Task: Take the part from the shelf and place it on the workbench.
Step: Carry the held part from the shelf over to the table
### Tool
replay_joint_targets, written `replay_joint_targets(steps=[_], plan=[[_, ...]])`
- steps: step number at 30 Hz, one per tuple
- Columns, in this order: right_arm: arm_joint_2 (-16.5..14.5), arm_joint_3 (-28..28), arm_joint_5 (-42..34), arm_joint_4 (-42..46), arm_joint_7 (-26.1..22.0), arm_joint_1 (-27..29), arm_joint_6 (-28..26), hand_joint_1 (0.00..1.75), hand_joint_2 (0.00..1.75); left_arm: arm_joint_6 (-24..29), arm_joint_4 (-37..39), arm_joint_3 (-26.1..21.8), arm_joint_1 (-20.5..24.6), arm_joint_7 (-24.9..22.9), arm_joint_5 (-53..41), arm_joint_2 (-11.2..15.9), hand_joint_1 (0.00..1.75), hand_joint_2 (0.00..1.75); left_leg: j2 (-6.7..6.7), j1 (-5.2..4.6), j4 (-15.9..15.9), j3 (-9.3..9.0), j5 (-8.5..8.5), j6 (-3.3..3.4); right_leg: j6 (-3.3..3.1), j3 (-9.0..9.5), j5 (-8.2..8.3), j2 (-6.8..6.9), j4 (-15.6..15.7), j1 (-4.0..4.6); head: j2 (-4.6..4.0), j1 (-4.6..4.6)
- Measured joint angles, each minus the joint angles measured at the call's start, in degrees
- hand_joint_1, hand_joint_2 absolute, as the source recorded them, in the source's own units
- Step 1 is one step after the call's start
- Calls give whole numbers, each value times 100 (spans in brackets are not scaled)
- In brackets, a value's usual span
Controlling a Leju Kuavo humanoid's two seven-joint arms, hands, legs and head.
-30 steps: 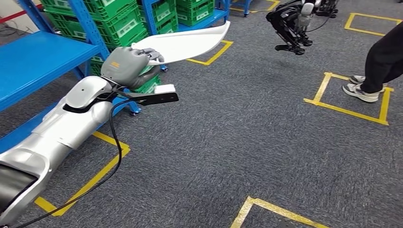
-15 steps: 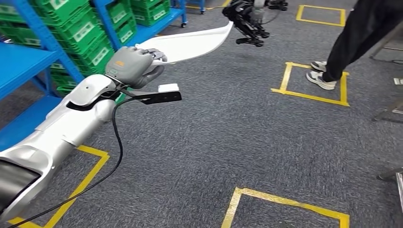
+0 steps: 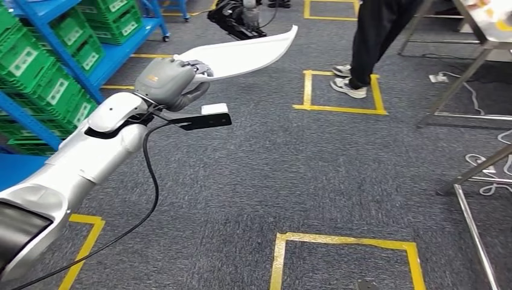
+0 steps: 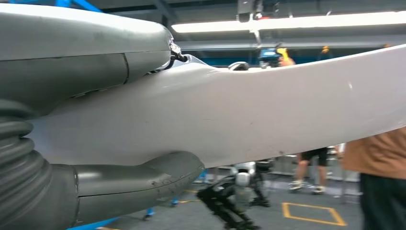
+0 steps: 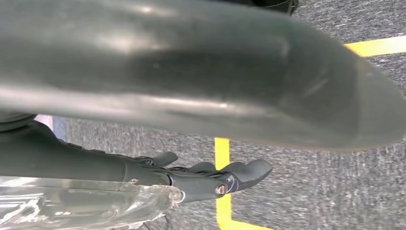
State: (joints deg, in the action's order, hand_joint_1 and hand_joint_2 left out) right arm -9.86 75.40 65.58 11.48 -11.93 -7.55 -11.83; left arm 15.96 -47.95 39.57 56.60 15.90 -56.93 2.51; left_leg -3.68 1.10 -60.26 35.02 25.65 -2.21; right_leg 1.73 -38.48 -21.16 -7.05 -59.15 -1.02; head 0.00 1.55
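Head view: left hand (image 3: 166, 81) grips white part (image 3: 241, 54) above carpet (image 3: 272, 169).

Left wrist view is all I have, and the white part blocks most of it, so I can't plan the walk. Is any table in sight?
Observer: Yes. The head view shows a metal-framed table at the far right, its top mostly cut off.
Operator: Anything in the way?
Observer: A person stands at a yellow floor square, between the white part and that table.
Operator: And the shelf?
Observer: The blue shelf with green crates is on the left, beyond the left hand, which holds the part.
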Motion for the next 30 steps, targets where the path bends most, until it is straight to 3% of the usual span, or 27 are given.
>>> replay_joint_targets(steps=[1, 3, 4, 5, 7, 9, 10, 11, 12, 14, 16, 17, 19, 21, 23, 25, 26, 27, 28, 30], plan=[[1, -1, 5, 0, -1, 2, -2, 0, 0, 0, 4, 0, 5, 2, 1, 1, 175, 175, -80, 8, 161, -70, -25, 19, 43, -28, 19, -69, 8, -8, 0, -3], [1, -2, 9, 1, -1, 32, -5, 0, 0, 0, 9, 5, 7, 6, 1, -15, 175, 175, 1, -12, 191, -78, -27, 97, 124, -67, 68, -175, 54, -32, 0, -3], [2, -1, 8, 1, 0, 56, -6, 0, 0, -2, 11, 7, 12, 6, 1, -30, 175, 175, 65, -15, 201, -82, -40, 146, 153, -96, 57, -93, 35, -24, 0, 6], [2, -1, 5, 1, 0, 71, -4, 0, 0, -5, 12, 8, 23, 6, 1, -40, 175, 175, 131, -16, 212, -87, -55, 191, 174, -160, -7, 73, -73, -9, 0, 33], [3, 1, -6, 2, 0, 61, 2, 0, 0, -15, 16, 7, 43, 6, 0, -54, 175, 175, 267, -34, 225, -98, -62, 259, 191, -437, -314, 508, -646, 25, 0, 82], [3, 0, -26, 2, -1, 31, 5, 0, 0, -25, 31, 10, 45, 6, -1, -58, 175, 175, 415, -65, 223, -104, -50, 284, 199, -793, -650, 658, -1425, 24, 0, 93], [3, 0, -36, 2, 0, 28, 5, 0, 0, -27, 41, 14, 44, 6, -1, -64, 175, 175, 490, -75, 222, -109, -43, 290, 197, -882, -706, 671, -1635, 25, 0, 94], [3, 0, -45, 2, 1, 33, 7, 0, 0, -29, 50, 17, 43, 6, -1, -74, 175, 175, 568, -84, 221, -118, -33, 292, 190, -860, -662, 678, -1636, 29, 0, 94], [3, 1, -51, 2, 1, 38, 8, 0, 0, -28, 55, 20, 47, 6, -1, -83, 175, 175, 641, -91, 220, -135, -17, 289, 176, -700, -517, 711, -1373, 34, 0, 94], [3, 1, -57, 2, 2, 36, 10, 0, 0, -26, 60, 21, 72, 6, -1, -101, 175, 175, 768, -118, 212, -176, 28, 256, 133, -216, -203, 957, -558, 85, 0, 97], [3, 1, -60, 2, 2, 14, 15, 0, 0, -26, 66, 22, 113, 6, 1, -110, 175, 175, 880, -157, 204, -201, 65, 212, 70, 41, -99, 1146, -96, 142, 0, 92], [4, 1, -61, 2, 2, 5, 16, 0, 0, -28, 70, 23, 128, 6, 2, -112, 175, 175, 942, -173, 207, -206, 74, 191, 39, 51, -112, 1140, -50, 166, 0, 92], [7, 1, -65, 4, 0, 5, 13, 0, 0, -32, 76, 27, 137, 6, 3, -126, 175, 175, 1032, -160, 214, -225, 104, 145, -30, 30, -86, 975, -29, 155, 0, 91], [12, 1, -68, 7, -3, 6, 9, 0, 0, -34, 79, 25, 147, 6, 8, -129, 175, 175, 823, -130, -25, -129, 286, 92, -97, 39, -59, 824, 5, 127, 0, 77], [14, 1, -68, 8, -8, -4, 10, 0, 0, -38, 88, 23, 148, 6, 12, -118, 175, 175, 496, -114, -723, 210, 629, 65, -129, 42, -45, 670, 19, 97, 0, 53], [14, 1, -67, 7, -11, -12, 11, 0, 0, -44, 110, 26, 127, 6, 12, -110, 175, 175, 394, -114, -1387, 577, 824, 55, -134, 40, -41, 498, 19, 77, 0, 44], [14, 1, -68, 6, -11, -8, 11, 0, 0, -46, 121, 27, 119, 6, 12, -110, 175, 175, 382, -112, -1465, 648, 767, 53, -129, 40, -38, 406, 19, 65, 0, 44], [14, 1, -69, 6, -11, -3, 11, 0, 0, -48, 128, 28, 118, 6, 12, -110, 175, 175, 364, -104, -1306, 602, 598, 50, -118, 41, -31, 312, 18, 49, 0, 44], [14, 1, -71, 6, -11, 0, 11, 0, 0, -48, 133, 28, 126, 6, 12, -111, 175, 175, 311, -86, -978, 466, 373, 42, -99, 41, -23, 220, 15, 30, 0, 43], [16, 1, -72, 7, -13, -4, 11, 0, 0, -48, 136, 27, 155, 6, 13, -104, 175, 175, 43, -17, -218, 123, 28, 17, -34, 8, -12, 50, -14, 15, 0, 39]])
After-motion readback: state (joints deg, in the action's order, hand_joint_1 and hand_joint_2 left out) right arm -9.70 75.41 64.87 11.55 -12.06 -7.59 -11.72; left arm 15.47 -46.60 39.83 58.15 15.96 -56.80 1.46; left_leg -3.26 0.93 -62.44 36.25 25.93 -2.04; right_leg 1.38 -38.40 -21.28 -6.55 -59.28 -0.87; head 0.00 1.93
